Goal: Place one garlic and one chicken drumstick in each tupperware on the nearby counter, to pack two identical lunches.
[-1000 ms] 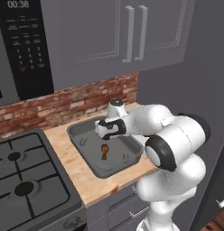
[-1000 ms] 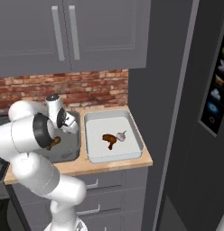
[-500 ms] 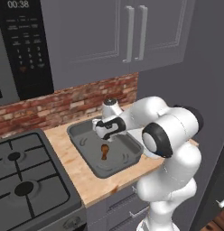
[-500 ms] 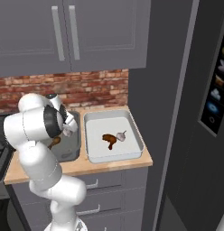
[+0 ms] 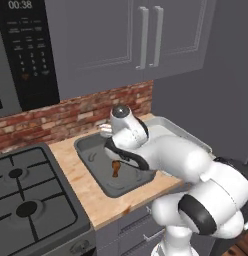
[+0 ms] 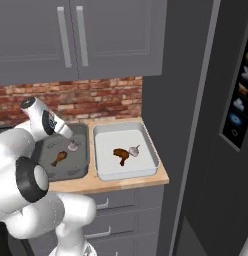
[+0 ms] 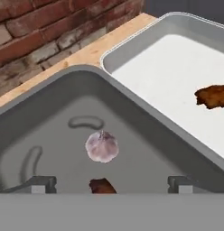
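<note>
The darker tupperware (image 7: 55,131) (image 6: 46,150) (image 5: 96,155) holds one garlic (image 7: 101,146) (image 6: 73,146) and one chicken drumstick (image 7: 102,185) (image 6: 58,158) (image 5: 115,168), lying apart on its floor. My gripper (image 7: 111,185) (image 6: 71,139) hovers just above that garlic, open, with nothing between its fingers. The paler tupperware (image 7: 168,58) (image 6: 111,170) (image 5: 188,135) sits right beside it on the counter (image 6: 121,182). It holds the other drumstick (image 6: 121,155) (image 7: 213,96) and the other garlic (image 6: 135,151). In the left base view my arm hides the garlic in the dark tray.
A black gas stovetop (image 5: 26,200) lies left of the trays, under a microwave (image 5: 26,50). A brick backsplash (image 6: 96,100) and grey wall cabinets (image 6: 71,40) stand behind. A tall dark panel (image 6: 196,125) closes off the counter's right end.
The jaws have opened and let go of the garlic, which now lies in the darker tray. The arm has swung and its elbow has shifted.
</note>
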